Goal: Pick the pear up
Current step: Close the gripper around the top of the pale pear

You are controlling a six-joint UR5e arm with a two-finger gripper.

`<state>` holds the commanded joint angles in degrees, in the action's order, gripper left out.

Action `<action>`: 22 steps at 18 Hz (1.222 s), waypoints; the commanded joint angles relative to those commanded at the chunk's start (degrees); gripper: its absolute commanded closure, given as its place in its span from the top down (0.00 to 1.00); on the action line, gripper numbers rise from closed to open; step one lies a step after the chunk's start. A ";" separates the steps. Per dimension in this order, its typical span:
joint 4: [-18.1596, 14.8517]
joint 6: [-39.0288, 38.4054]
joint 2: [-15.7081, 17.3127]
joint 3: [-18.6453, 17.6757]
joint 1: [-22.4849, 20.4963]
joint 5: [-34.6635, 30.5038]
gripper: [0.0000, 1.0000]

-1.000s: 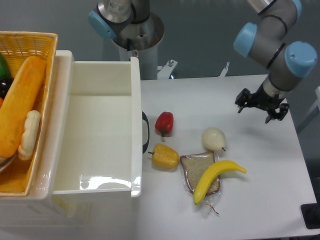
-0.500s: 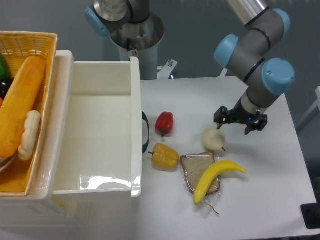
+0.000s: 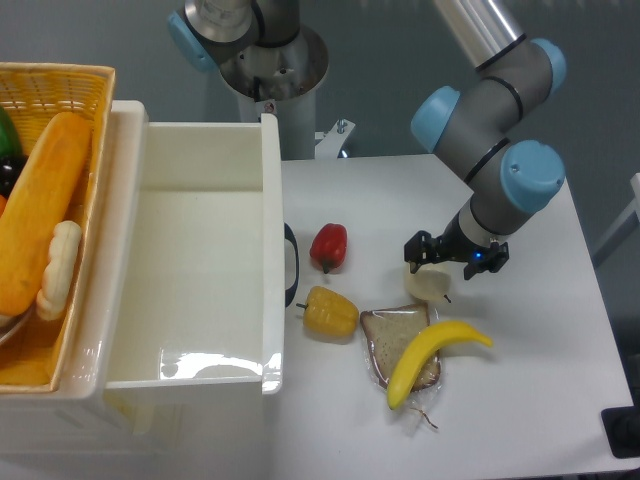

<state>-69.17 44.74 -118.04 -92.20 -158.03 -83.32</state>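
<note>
Pear (image 3: 429, 284), small, pale cream-yellow and smooth, lies on the white table (image 3: 520, 400), its upper part covered by the black two-finger gripper (image 3: 455, 252) directly above it. The fingers are spread wide on either side of the fruit and hold nothing (whether they touch it cannot be told). Just below sits a brown bread slice (image 3: 396, 340) with a long yellow banana (image 3: 432, 353) lying across it. A yellow bell pepper (image 3: 329, 313) and a small red pepper (image 3: 329, 246) lie to the left, near the white plastic bin (image 3: 190, 270). A woven basket (image 3: 52, 180) is cut off at the left edge.
</note>
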 joint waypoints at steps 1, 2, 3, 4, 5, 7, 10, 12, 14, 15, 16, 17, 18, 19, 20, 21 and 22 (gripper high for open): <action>0.09 -0.09 -0.09 0.00 0.00 0.00 1.00; 0.09 -0.18 -0.61 0.00 0.17 0.00 1.00; 0.09 -0.27 -1.14 0.00 0.52 0.00 1.00; 0.09 -0.27 -1.23 0.00 0.61 0.00 1.00; 0.00 -0.62 -1.23 0.00 0.70 0.00 1.00; 0.00 -1.41 -1.32 0.00 0.79 -0.09 1.00; 0.00 -1.50 -1.93 0.00 0.88 -0.18 1.00; -0.09 -1.41 -2.02 -0.09 0.88 -0.53 1.00; -0.09 -1.32 -2.02 -0.09 0.79 -0.53 0.97; -0.09 -1.15 -2.02 -0.09 0.70 -0.53 0.96; -0.09 -1.06 -1.93 -0.17 0.70 -0.62 0.95; -0.09 -0.97 -1.93 -0.18 0.70 -0.62 0.93; -0.09 -0.88 -1.93 -0.44 0.70 -0.62 0.93; -0.09 -0.80 -2.02 -0.44 0.70 -0.62 0.91; -0.09 -0.71 -2.02 -0.44 0.70 -0.62 0.89; 0.00 -0.71 -1.93 -0.35 0.62 -0.62 0.85; 0.00 -0.62 -2.02 -0.44 0.62 -0.62 0.81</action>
<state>-69.17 44.12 -120.06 -92.64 -157.41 -83.94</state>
